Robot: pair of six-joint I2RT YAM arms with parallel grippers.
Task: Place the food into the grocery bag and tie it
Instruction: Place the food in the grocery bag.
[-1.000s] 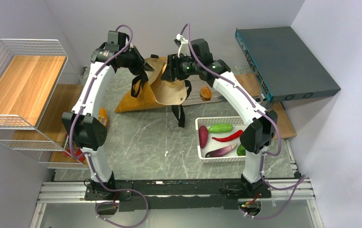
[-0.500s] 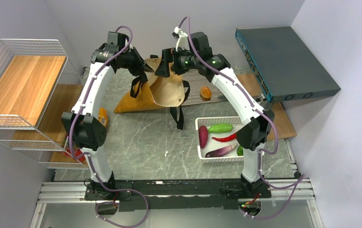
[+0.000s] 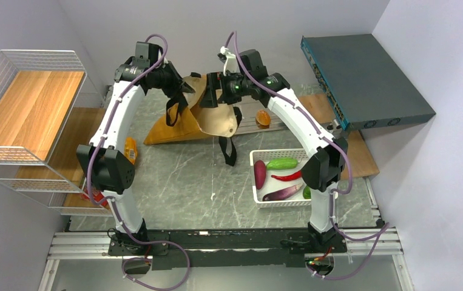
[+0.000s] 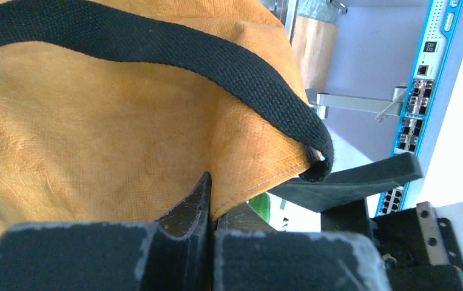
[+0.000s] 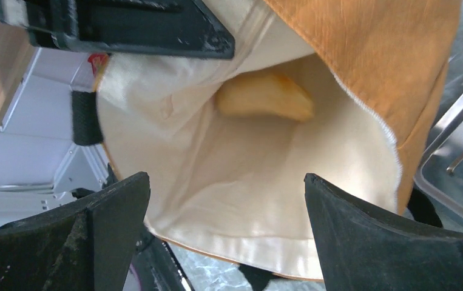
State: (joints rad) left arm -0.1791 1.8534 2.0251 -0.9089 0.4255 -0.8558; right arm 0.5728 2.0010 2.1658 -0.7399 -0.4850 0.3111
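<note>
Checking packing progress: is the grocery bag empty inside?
No, the right wrist view shows a golden-brown bread piece lying inside the grocery bag.

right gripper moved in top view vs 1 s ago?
Yes. The right gripper has shifted slightly, while the orange-brown piece beside the bag stayed put. It now hangs open over the grocery bag mouth.

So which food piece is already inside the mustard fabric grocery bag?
The golden-brown bread piece, lying on the bag's cream lining; the orange-brown piece sits outside, to its right.
</note>
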